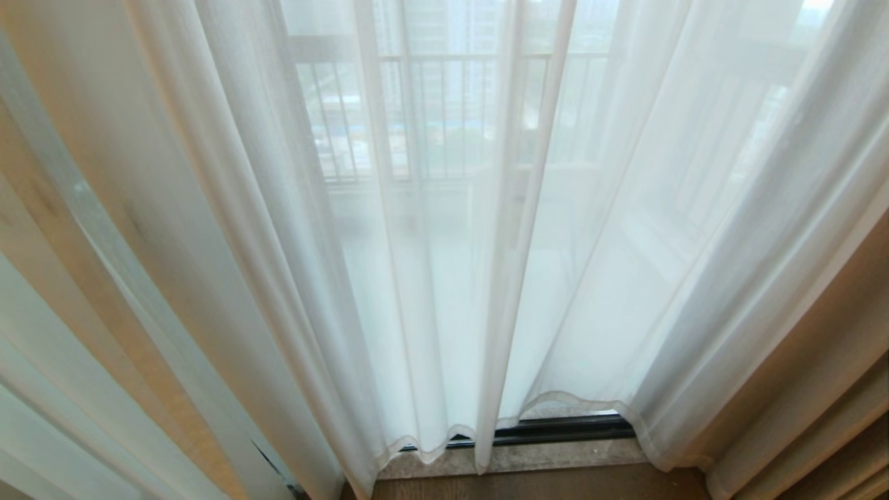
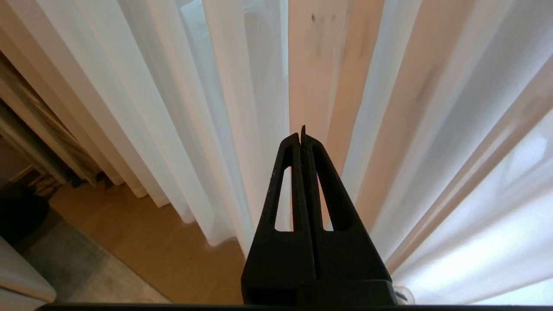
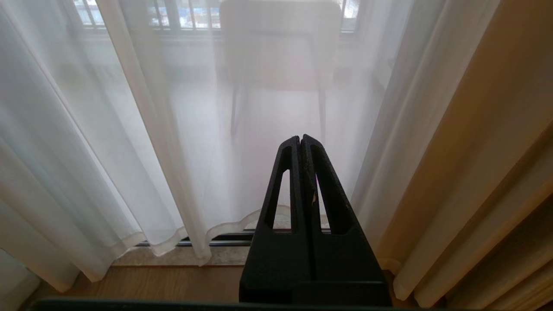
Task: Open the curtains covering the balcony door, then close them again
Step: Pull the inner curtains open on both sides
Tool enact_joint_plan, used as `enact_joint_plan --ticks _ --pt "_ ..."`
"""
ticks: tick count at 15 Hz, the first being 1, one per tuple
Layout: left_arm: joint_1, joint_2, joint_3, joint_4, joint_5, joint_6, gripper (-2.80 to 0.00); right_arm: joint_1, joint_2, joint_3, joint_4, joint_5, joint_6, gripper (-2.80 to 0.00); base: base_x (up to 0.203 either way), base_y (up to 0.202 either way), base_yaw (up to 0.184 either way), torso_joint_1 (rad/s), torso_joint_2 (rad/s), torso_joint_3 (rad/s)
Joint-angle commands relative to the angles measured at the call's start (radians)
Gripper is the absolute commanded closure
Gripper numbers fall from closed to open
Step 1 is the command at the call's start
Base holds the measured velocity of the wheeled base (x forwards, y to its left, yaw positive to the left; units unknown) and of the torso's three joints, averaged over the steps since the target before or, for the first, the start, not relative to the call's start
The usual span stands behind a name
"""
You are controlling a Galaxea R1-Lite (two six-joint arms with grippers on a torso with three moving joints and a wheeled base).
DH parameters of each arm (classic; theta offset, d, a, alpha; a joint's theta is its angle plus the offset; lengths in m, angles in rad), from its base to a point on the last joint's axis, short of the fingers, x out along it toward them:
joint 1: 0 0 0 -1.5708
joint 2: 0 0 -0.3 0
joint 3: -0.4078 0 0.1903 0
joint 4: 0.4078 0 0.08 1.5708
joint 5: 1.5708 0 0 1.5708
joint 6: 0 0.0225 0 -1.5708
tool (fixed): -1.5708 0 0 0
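The sheer white curtains (image 1: 430, 278) hang drawn together across the balcony door, their two panels meeting near the middle with wavy hems just above the sill. Of the balcony door, only the dark bottom track (image 1: 562, 429) shows clearly below the hems. Neither arm is in the head view. My left gripper (image 2: 301, 136) is shut and empty, its tips close in front of the curtain folds (image 2: 224, 108). My right gripper (image 3: 301, 138) is shut and empty too. It sits low, pointing at the sheer fabric (image 3: 129, 129) above the door track (image 3: 224, 237).
Thick beige drapes hang at both sides (image 1: 819, 361) (image 1: 83, 208) (image 3: 497, 129). Through the fabric I see the balcony railing (image 1: 444, 118) and a chair (image 3: 278, 47). A stone sill (image 1: 555, 458) borders the wooden floor (image 2: 164, 250), with a grey rug (image 2: 86, 268) further left.
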Motion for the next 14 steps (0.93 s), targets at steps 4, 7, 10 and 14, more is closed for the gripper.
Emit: enact_joint_plan --ticks 4,7,10,14 --pt "0.089 0.145 -0.056 -0.001 0.0 -0.026 0.0 0.0 -0.016 0.0 -0.001 0.001 -0.001 0.0 0.0 0.0 0.0 0.0 0.0 0.0" --pt "0.091 0.19 -0.06 -0.002 -0.001 -0.041 -2.8 0.0 -0.016 0.0 -0.001 0.001 -0.001 0.0 0.0 0.0 0.0 0.0 0.0 0.0" --pt "0.091 0.25 -0.067 -0.053 -0.007 -0.041 -2.8 0.0 -0.016 0.0 -0.001 0.0 -0.001 0.0 0.0 0.0 0.0 0.0 0.0 0.0" --pt "0.103 0.402 -0.169 -0.135 -0.017 -0.041 -2.8 0.0 -0.016 0.0 -0.001 -0.001 -0.001 0.0 0.0 0.0 0.0 0.0 0.0 0.0"
